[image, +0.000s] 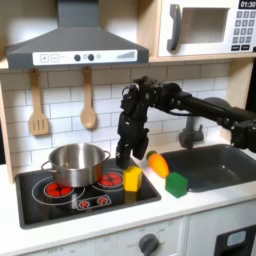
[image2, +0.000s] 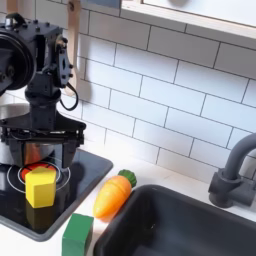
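The black robot gripper hangs just over the small yellow block, which stands on the black toy stove top. In the second exterior view its two fingers point down and stand wide apart, with nothing between them. The yellow block sits under the gap, on the stove's right side, next to a red burner ring.

In the first exterior view, the gripper is above the same yellow block, to the right of the shiny silver metal pot that sits on the stove.

An orange toy carrot with a green top lies on the white counter just beside the stove, close to the dark sink. A green block sits at the counter's front edge, near the carrot. A grey tap stands behind the sink. A wooden spatula and a wooden spoon hang on the white tile wall.
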